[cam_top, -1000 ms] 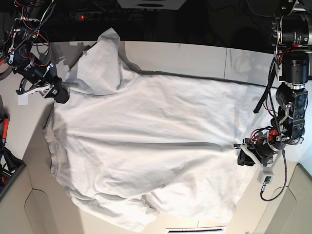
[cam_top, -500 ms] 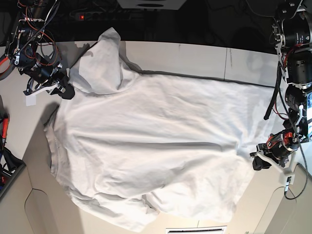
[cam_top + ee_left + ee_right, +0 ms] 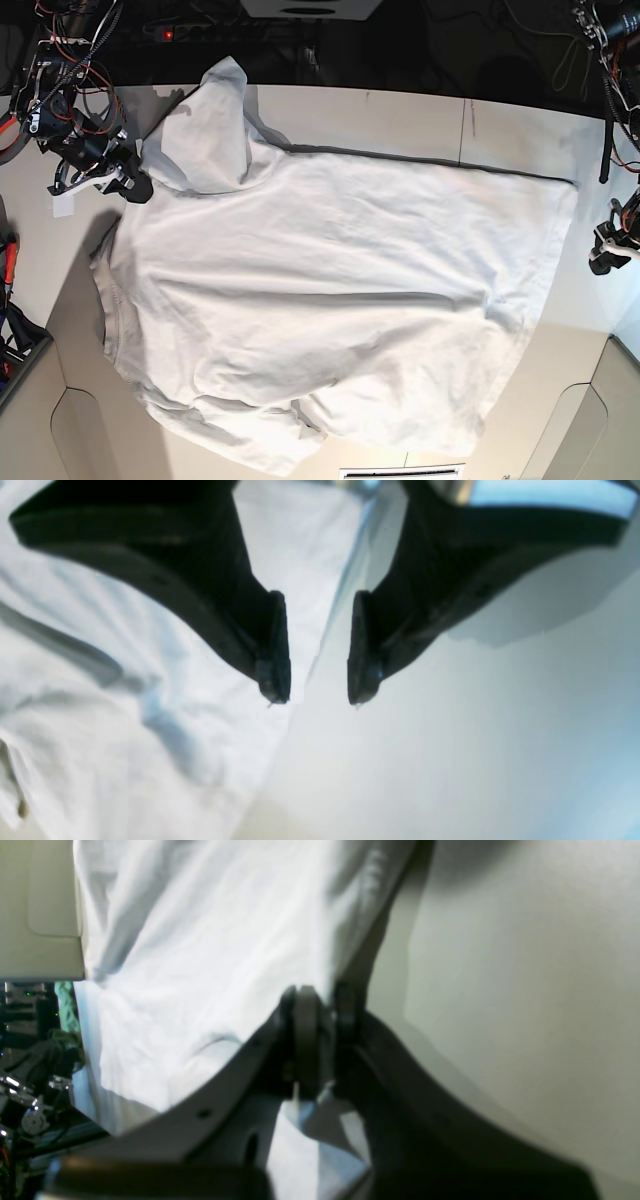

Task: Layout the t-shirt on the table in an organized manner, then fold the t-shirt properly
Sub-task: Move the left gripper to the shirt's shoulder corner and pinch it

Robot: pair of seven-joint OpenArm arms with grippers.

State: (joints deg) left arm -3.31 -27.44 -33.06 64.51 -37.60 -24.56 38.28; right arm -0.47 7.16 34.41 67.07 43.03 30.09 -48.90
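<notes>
Right tool (image 3: 320,1005) clenches the t-shirt (image 3: 320,300) edge to anchor it on the table (image 3: 400,110); left tool (image 3: 317,650) hangs released, clear of the cloth.

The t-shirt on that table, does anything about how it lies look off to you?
Yes. The t-shirt lies skewed on the table; one sleeve bunches toward the far edge, and the near left part is folded over in wrinkles, so it isn't flat yet.

Base view was evenly lit and sharp, background dark. Both wrist views were soft; t-shirt (image 3: 125,720) blown out, left gripper (image 3: 314,695) blurred.
</notes>
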